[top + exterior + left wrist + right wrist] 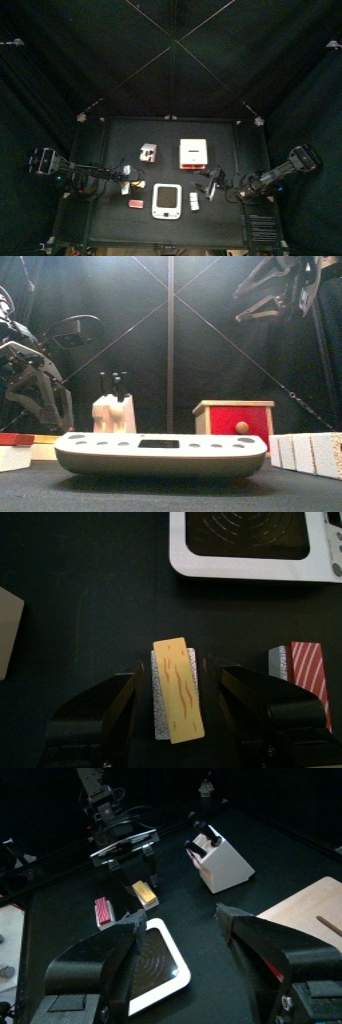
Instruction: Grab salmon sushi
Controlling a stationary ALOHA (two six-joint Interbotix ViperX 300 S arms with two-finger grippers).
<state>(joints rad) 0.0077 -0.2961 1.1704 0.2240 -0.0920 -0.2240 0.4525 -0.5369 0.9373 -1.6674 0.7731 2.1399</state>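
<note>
The salmon sushi (307, 672) is a small red-striped piece on white rice, lying on the black table just outside one jaw of my left gripper (181, 677). That gripper is open and low, its jaws on either side of a different piece, a yellow-orange sushi (178, 692). From the right wrist view the salmon sushi (103, 911) lies beside the yellow-orange sushi (143, 893), below the left gripper (127, 850). From above, the salmon sushi (135, 203) sits left of the white flat device (166, 200). My right gripper (187, 958) is open and holds nothing, hovering near the device.
The white flat device (254, 547) lies close beyond the two sushi pieces. A knife block (147, 152) and a white box with a red band (195, 152) stand toward the back. A small white piece (194, 201) lies right of the device.
</note>
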